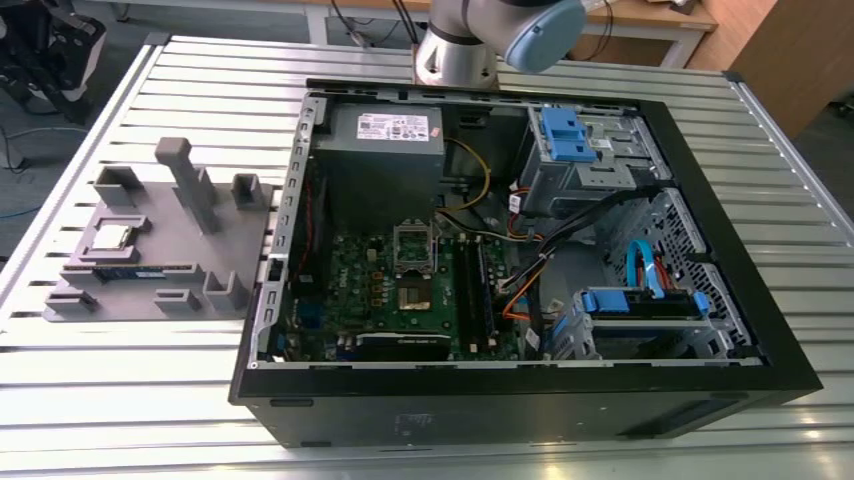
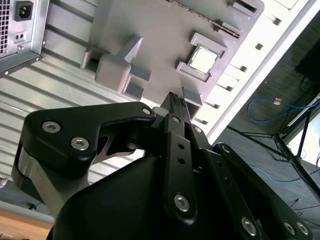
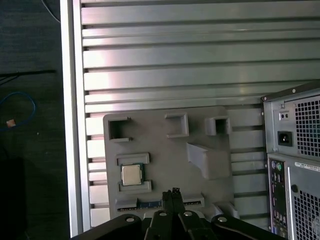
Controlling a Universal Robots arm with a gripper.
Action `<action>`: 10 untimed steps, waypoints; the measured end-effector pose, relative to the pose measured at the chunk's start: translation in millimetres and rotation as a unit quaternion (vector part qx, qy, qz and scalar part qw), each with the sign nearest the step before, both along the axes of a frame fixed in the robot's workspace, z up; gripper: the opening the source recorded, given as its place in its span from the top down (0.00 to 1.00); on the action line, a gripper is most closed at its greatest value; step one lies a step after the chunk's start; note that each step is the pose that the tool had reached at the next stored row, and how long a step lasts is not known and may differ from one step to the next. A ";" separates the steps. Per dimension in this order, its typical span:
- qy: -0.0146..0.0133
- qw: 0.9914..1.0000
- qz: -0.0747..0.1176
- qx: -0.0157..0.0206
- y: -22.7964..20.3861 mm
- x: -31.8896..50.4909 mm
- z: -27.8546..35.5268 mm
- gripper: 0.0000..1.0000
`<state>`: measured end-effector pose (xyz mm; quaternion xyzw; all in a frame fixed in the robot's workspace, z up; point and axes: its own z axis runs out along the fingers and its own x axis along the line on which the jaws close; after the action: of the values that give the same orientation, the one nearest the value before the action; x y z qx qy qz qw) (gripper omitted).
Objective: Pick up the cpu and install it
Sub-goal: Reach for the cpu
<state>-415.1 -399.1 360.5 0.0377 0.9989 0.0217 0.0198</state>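
The cpu [image 1: 114,236] is a small square chip with a shiny silver top. It lies flat in a pocket of the grey tray [image 1: 200,262] on the exterior view's left, beside the open computer case [image 1: 534,395]. Both wrist views look down on it, cpu [image 3: 131,175] and cpu [image 2: 202,59]. My gripper [image 3: 173,192] hangs well above the tray, a little to one side of the chip. Its black fingertips [image 2: 175,102] are shut together with nothing between them. On the motherboard the socket [image 1: 415,293] lies bare, with its silver frame [image 1: 414,243] beside it.
A long blue memory stick [image 1: 130,270] lies in a tray slot near the cpu. Grey posts [image 1: 187,180] stand up from the tray. The table is slatted metal [image 1: 134,400], and its edge runs close past the tray. The case holds a power supply [image 1: 380,135], cables and blue drive brackets [image 1: 567,135].
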 end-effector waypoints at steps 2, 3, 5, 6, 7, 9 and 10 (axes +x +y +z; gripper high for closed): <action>0.000 1.000 0.000 0.000 -0.1 -2.6 -3.6 0.89; 0.001 1.000 0.000 0.000 -0.2 -3.9 -5.4 0.89; 0.001 1.000 0.000 0.000 -0.5 -6.4 -9.1 0.89; 0.002 1.000 0.000 0.000 -0.8 -7.5 -10.9 0.89; 0.002 1.000 0.000 0.000 -1.0 -8.6 -12.8 0.89; 0.004 1.000 0.000 0.000 -1.5 -10.7 -16.4 0.89; 0.004 1.000 0.000 0.000 -1.7 -11.5 -18.2 0.89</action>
<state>-426.7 -400.8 342.3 0.0378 0.9989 0.0216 0.0157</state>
